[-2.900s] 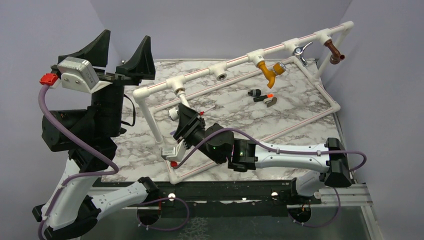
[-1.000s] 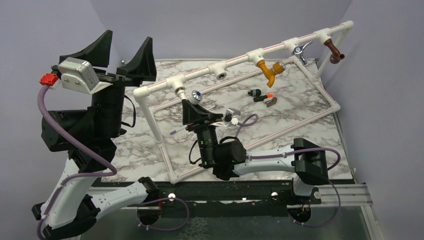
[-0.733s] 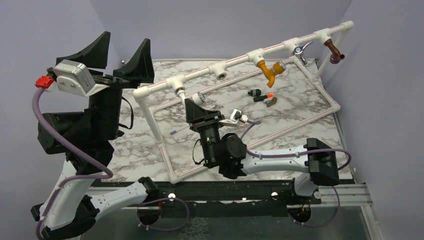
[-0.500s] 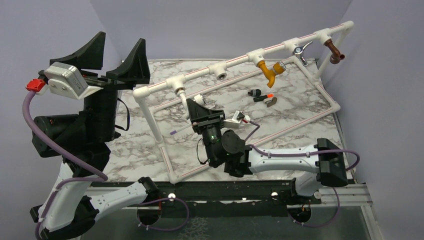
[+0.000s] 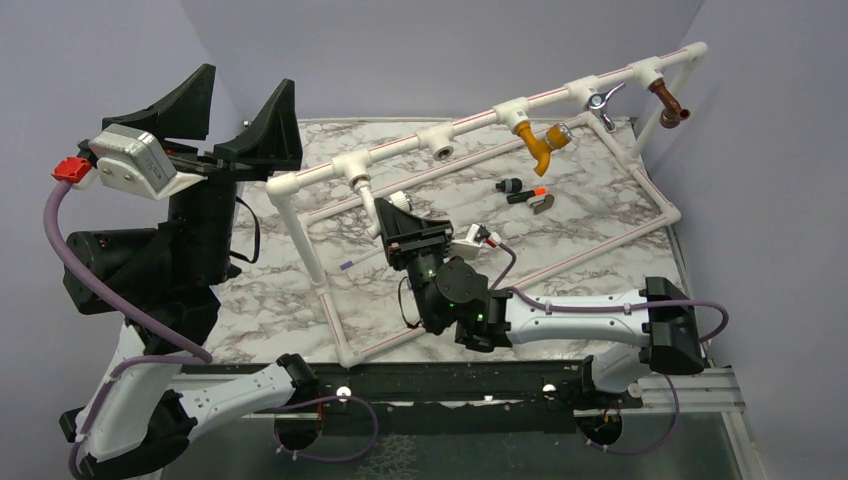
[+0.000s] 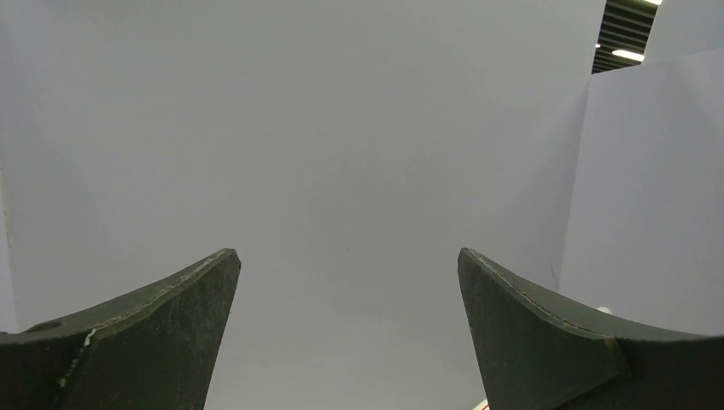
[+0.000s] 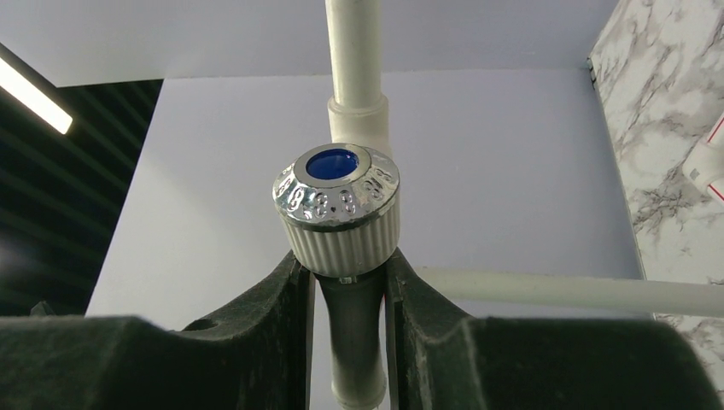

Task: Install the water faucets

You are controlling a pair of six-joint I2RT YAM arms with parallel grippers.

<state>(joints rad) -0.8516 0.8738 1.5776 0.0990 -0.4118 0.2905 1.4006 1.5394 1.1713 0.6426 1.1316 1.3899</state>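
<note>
Right wrist view looks at the white faucet (image 7: 337, 209) nearly end-on. Its knob end points up and toward this camera, and its long axis runs from there down into the right claw (image 7: 346, 265). The claw is clenched on the shaded stem just under the knob. Behind the knob stands a tee socket of the frame (image 7: 357, 51).

In the top external view the white faucet (image 5: 399, 200) is held above the tabletop (image 5: 590, 215). It sits just beside and below the leftmost tee socket of the frame (image 5: 470, 122), with the knob on the far side of the right claw (image 5: 395, 213). If the thread already sits in the socket, I cannot tell.

One second ago the knob showed its blue centre to the top camera; now it is turned away from that camera. The right elbow has moved further to the right. The left arm has shifted a little to the left, and the left claw (image 5: 245, 80) stays released, spread wide toward the wall.

The knob has a silvery cap with raised marks on its rim. There is a blue disc in the middle and a white ribbed skirt below.
</note>
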